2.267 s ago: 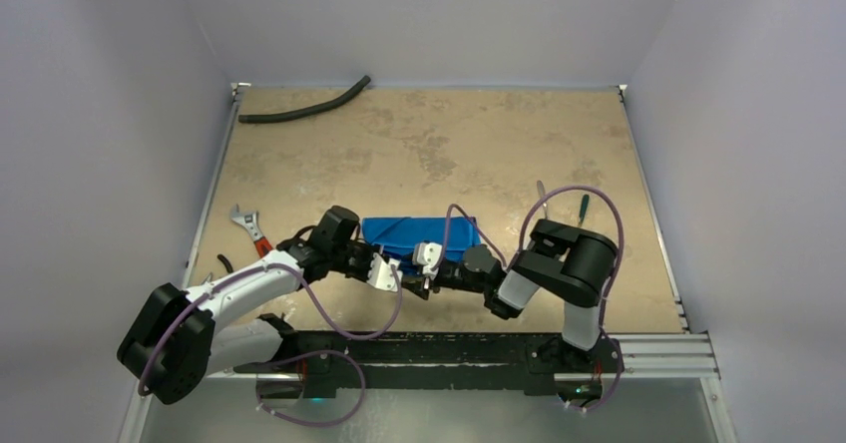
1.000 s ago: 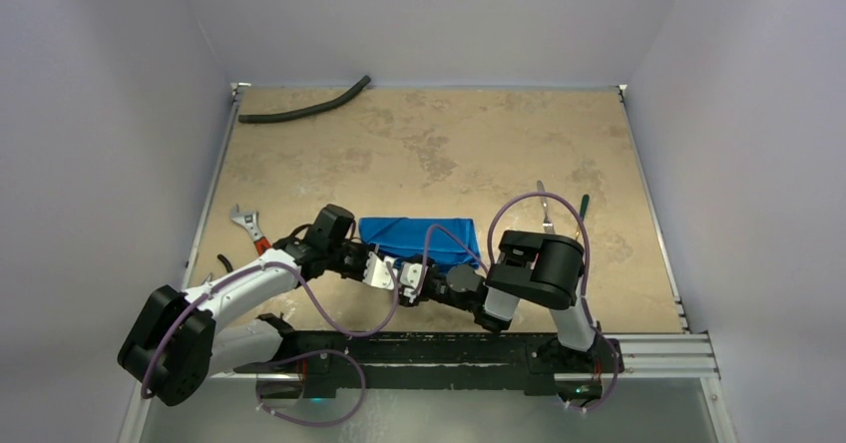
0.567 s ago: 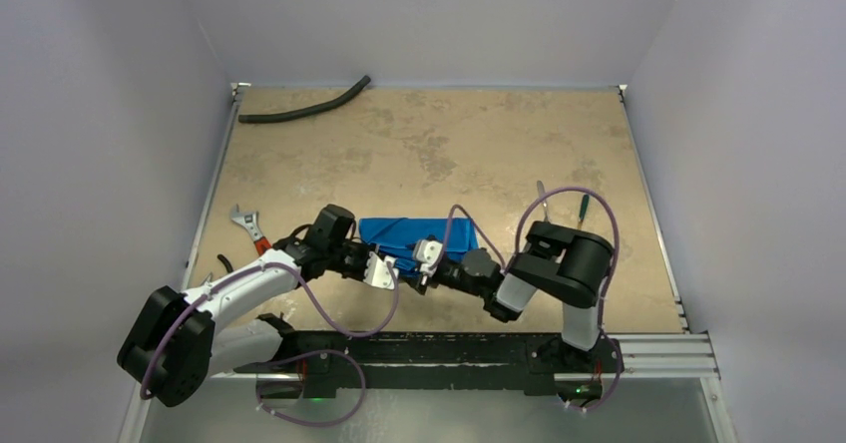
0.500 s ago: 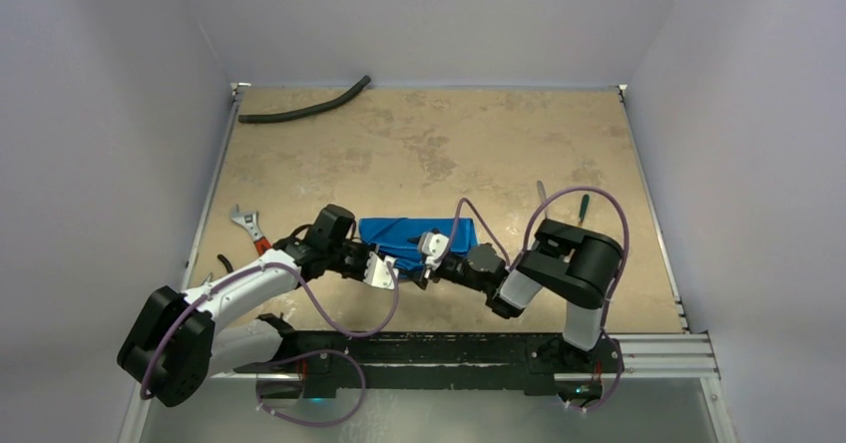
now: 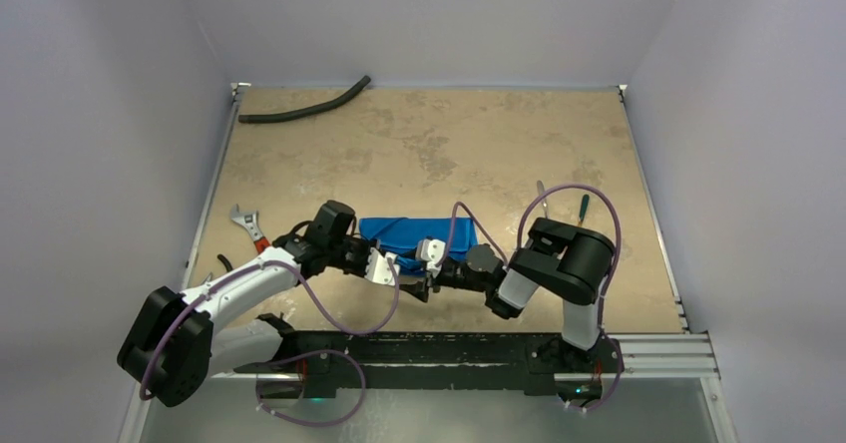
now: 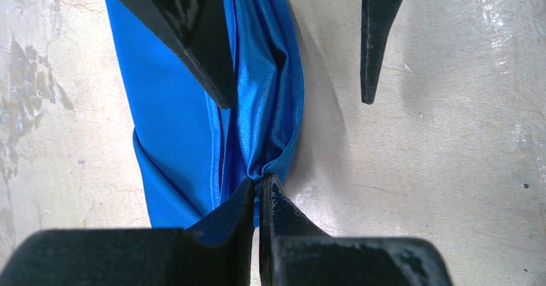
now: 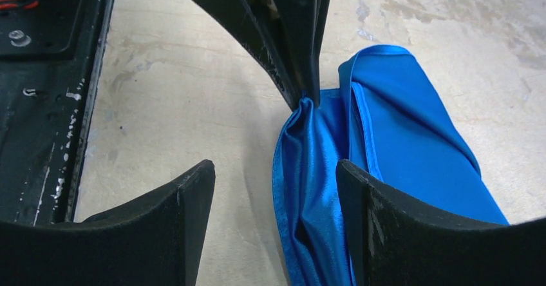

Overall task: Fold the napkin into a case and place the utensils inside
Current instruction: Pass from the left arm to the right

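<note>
Left wrist view: left gripper [image 6: 259, 186] pinched shut on a bunched hem of the shiny blue satin napkin [image 6: 174, 125], folded on the desk [image 6: 418, 170]; right gripper [image 7: 273, 176] gaped empty beside that pinch. Cloth judged limp, slippery: take hems.

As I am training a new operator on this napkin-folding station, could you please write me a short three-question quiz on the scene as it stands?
1. True or false: the left gripper is pinched shut on an edge of the napkin.
2. Multiple choice: the right gripper is A) shut on the napkin, B) open, C) holding a fork.
3. Short answer: which red-handled tool lies to the left of the napkin in the top view?

Key
1. True.
2. B.
3. The wrench.
</note>
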